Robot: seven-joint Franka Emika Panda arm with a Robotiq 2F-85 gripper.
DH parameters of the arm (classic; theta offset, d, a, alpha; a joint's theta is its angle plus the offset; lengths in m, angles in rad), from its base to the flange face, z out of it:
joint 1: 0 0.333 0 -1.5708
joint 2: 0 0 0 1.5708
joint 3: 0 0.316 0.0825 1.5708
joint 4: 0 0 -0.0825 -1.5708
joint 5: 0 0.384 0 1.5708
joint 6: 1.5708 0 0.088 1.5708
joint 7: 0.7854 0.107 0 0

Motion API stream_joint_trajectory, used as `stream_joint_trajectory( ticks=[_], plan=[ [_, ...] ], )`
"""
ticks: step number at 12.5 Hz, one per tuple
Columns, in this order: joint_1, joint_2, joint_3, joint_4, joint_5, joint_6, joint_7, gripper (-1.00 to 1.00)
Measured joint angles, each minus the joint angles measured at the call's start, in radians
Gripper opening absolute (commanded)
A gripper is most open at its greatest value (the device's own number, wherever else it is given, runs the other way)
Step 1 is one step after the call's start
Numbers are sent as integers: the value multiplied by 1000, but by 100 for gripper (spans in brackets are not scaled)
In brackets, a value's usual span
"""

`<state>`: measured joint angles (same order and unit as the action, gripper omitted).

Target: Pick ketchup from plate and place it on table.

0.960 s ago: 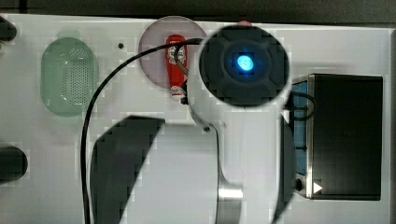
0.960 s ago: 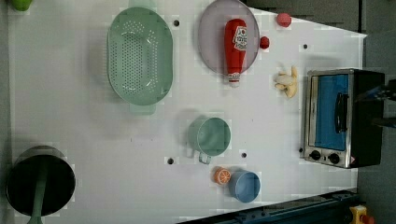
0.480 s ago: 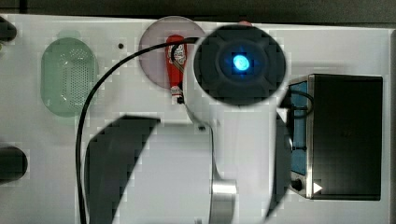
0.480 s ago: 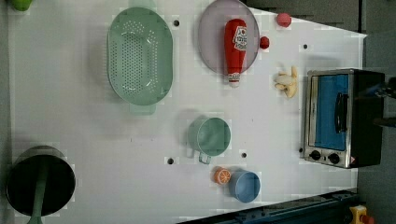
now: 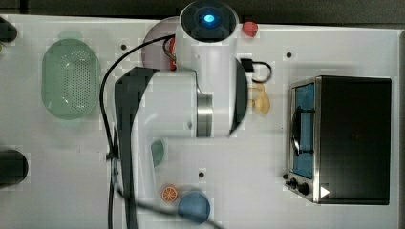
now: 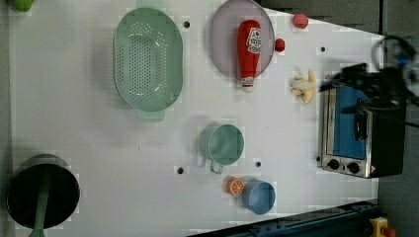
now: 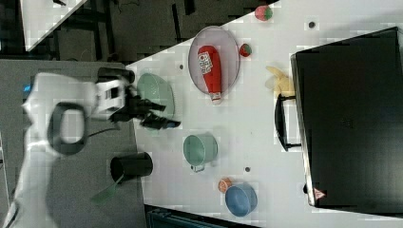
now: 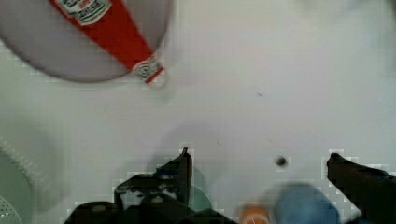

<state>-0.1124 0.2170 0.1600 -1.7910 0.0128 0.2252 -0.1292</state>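
The gripper [image 8: 257,161] hangs above the table [image 6: 74,123], short of the plate [image 6: 222,44]. Its jaws are wide apart. The ketchup [image 6: 248,47] lies on the plate.

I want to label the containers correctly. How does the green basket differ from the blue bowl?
The green basket is oval, perforated and large; the blue bowl is round, plain and much smaller. In the left view the basket lies beside the plate, the bowl beside an orange slice. Both stand open side up on the table.

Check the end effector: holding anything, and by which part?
Nothing held. End effector is open above the table; the ketchup lies on the plate.
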Motion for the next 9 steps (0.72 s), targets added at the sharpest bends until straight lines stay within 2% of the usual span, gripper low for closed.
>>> stream_joint_trajectory(
  ticks=[6,9],
  plan=[
    [40,181,20,-10,2,215,-287,100],
    [50,247,21,-2,-9,365,-332,100]
  ],
)
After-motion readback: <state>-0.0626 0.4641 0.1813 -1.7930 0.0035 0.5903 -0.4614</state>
